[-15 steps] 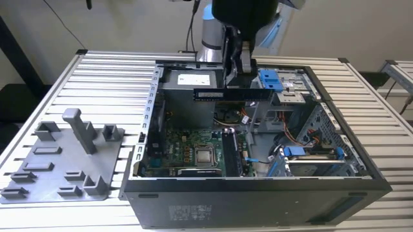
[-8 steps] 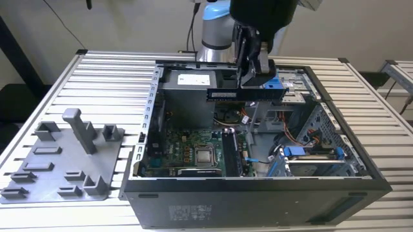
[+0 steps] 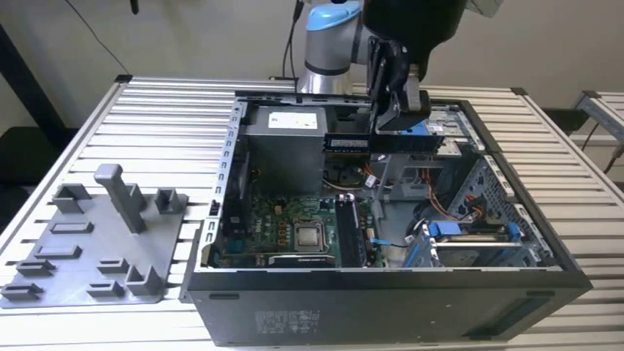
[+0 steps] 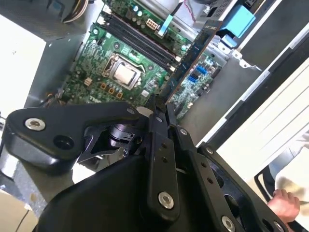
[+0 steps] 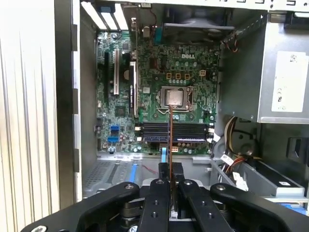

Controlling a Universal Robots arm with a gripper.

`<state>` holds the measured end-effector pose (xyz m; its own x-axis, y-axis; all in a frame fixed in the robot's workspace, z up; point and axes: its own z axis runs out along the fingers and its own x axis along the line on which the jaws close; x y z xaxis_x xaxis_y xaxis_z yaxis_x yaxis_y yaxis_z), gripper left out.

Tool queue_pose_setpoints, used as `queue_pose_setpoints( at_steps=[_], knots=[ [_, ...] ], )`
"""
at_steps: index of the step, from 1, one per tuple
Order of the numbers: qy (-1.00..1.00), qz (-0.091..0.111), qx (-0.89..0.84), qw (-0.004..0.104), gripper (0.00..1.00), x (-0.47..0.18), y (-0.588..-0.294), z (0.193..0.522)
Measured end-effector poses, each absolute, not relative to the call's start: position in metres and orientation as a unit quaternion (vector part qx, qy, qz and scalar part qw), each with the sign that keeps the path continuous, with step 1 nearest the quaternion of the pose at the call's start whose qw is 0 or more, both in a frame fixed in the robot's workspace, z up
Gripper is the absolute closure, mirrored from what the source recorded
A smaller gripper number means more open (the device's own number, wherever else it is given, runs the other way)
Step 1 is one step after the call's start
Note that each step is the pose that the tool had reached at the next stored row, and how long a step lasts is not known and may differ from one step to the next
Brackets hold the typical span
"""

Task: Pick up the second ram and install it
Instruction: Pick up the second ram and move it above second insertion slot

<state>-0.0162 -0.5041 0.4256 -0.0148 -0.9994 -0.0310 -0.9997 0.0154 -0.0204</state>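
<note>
Exterior view first: the arm drops in from the top centre of the frame. The gripper (image 3: 395, 126) is squeezed down narrow on the second ram (image 3: 388, 143), pinching the board by its upper edge. The ram hangs level, its long side running across the frame. It is up in the air over the open computer case (image 3: 390, 307), above the motherboard (image 3: 273, 219) and not touching it. The case sits on the slatted worktop (image 3: 166, 110), and a grey fixture tray (image 3: 88, 248) lies on the exterior view's left.

Now the second wrist view: the gripper (image 4: 160, 110) has its fingers (image 4: 155, 145) drawn almost together. The ram (image 4: 193, 55) juts out from between them as a long dark strip. Beyond it lies the motherboard with the square silver processor chip (image 4: 124, 74) and the dark memory slots (image 4: 137, 41). A person's hand (image 4: 285, 203) shows outside the case, well apart from the gripper.

First wrist view: the ram (image 5: 170, 140) is edge-on, just a thin line rising from the gripper (image 5: 170, 182). That line crosses over the memory slots (image 5: 174, 131) and reaches the processor chip (image 5: 174, 96). The grey power supply box (image 5: 285, 72) stands off to the side.
</note>
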Motion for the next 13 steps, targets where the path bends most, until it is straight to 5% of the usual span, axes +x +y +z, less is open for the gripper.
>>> queue_pose_setpoints(
  at_steps=[13],
  knots=[
    [0.722, 0.003, -0.691, 0.018, 0.86, -0.0161, -0.5019, 0.4255]
  ],
)
